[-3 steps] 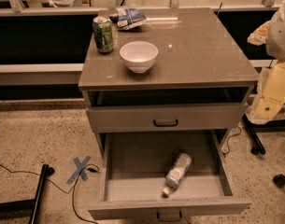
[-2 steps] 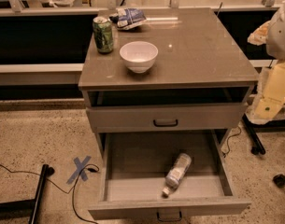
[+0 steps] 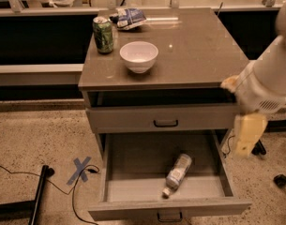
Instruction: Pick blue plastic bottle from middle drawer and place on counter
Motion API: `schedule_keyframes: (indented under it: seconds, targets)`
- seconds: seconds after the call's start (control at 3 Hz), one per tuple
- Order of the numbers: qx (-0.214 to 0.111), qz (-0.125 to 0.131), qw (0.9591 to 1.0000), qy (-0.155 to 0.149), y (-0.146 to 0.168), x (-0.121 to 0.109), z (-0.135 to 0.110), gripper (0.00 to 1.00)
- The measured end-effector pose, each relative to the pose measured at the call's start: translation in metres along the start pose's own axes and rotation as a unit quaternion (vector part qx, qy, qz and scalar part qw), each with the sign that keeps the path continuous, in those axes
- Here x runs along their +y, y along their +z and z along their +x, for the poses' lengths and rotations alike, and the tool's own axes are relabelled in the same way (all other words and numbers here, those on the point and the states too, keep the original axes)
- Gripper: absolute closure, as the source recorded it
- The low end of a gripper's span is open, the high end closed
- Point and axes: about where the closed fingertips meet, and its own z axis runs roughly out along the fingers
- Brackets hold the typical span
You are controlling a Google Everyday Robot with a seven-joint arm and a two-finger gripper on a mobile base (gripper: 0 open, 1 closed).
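From where I stand, the middle drawer [image 3: 133, 184] is pulled wide open, and the blue plastic bottle [image 3: 178, 174] lies on its side on the drawer floor. It sits right of centre, with the white cap pointing towards the drawer front and the base angled back and to the right. Nothing else is in there with it.

The gripper [image 3: 248, 136] hangs at the end of the white arm, just outside the drawer's right wall and above its rim. It is well apart from the bottle. Whether it is open or closed I cannot tell from this side.

Up on the counter [image 3: 199, 50] there is a white bowl [image 3: 139, 56], a green soda can [image 3: 103, 34] and a crumpled snack bag [image 3: 128, 18], all towards the left.

I'd say this is the approach and the pick has not begun. The next move calls for swinging left over the drawer, lining up across the bottle's narrow body, and coming down without clipping the wall. The right half of the counter looks the likeliest spot for setting it down.
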Motion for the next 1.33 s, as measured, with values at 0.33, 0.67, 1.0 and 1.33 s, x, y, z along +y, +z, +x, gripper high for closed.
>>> schedule_keyframes:
  seconds: [0.33, 0.67, 1.0, 1.33]
  targets:
    - [0.0, -0.005, 0.9996, -0.029, 0.037, 0.01, 0.004, 0.0]
    - [0.0, -0.005, 0.9996, -0.029, 0.037, 0.01, 0.004, 0.0]
    - [-0.025, -0.014, 0.997, -0.071, 0.083, 0.011, 0.0, 0.0]
    - [-0.087, -0.028, 0.9865, -0.136, 0.167, 0.035, -0.012, 0.0]
